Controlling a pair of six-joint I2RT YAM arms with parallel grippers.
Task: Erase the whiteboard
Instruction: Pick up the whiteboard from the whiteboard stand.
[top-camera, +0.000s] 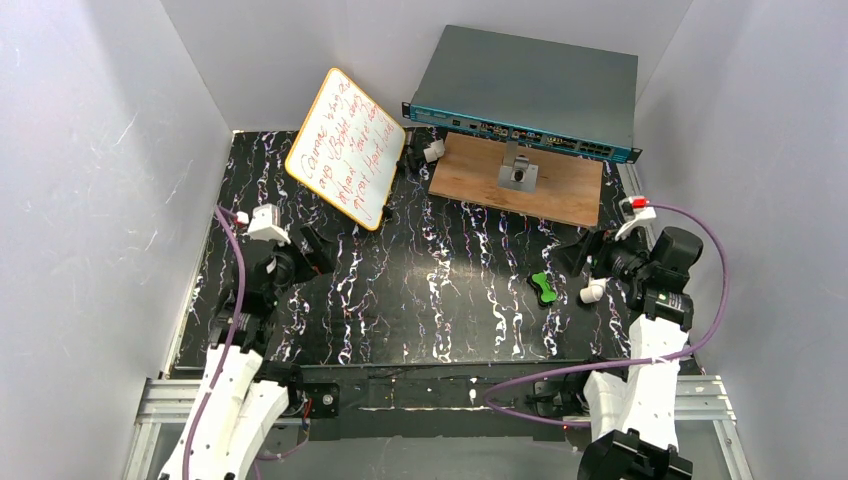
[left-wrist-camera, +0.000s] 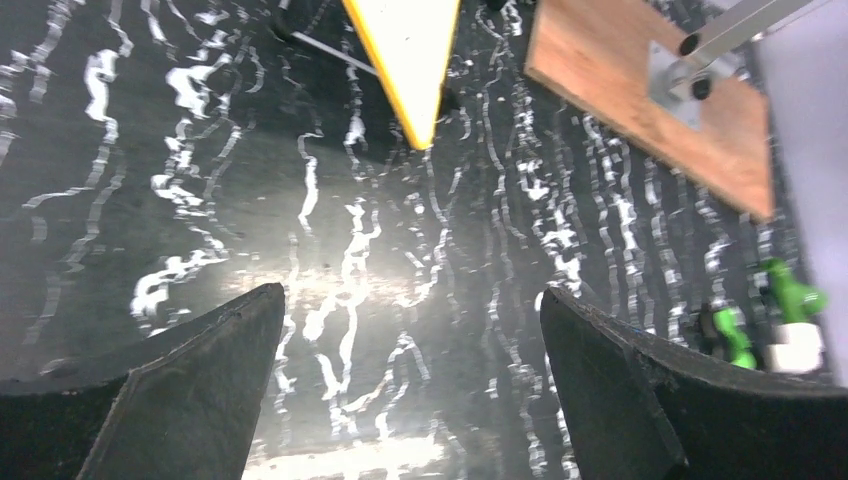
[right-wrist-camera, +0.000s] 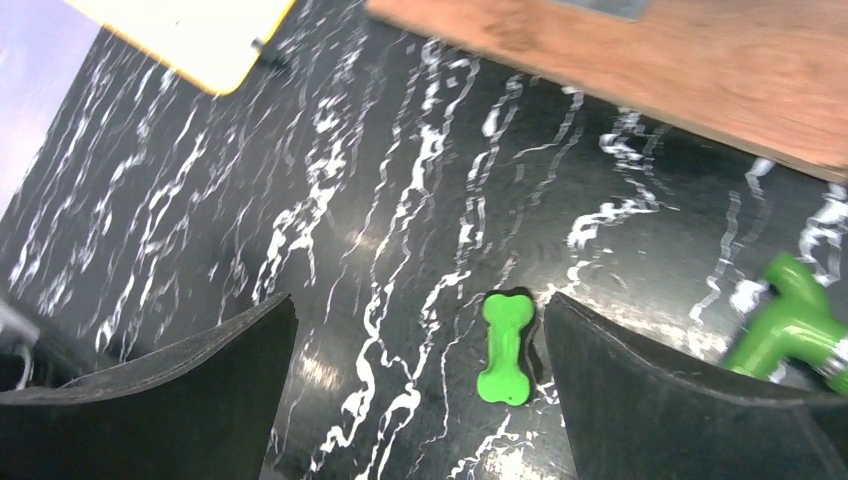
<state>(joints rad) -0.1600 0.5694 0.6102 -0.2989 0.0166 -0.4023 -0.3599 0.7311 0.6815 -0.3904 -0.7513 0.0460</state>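
Note:
The whiteboard (top-camera: 345, 148), orange-yellow framed and covered in red handwriting, stands tilted at the back left of the black marbled table; its lower corner shows in the left wrist view (left-wrist-camera: 405, 50) and the right wrist view (right-wrist-camera: 190, 35). A small green bone-shaped piece with a black underside (top-camera: 543, 288) lies flat on the table. It sits below my open right gripper (right-wrist-camera: 420, 305), apart from it. My left gripper (left-wrist-camera: 413, 300) hovers open over bare table, well short of the whiteboard, with nothing between its fingers.
A brown wooden board (top-camera: 520, 185) with a metal bracket (top-camera: 518, 172) lies at the back right, a grey network switch (top-camera: 525, 90) behind it. White walls enclose the table on three sides. A green and white part (right-wrist-camera: 800, 320) sits beside the right gripper.

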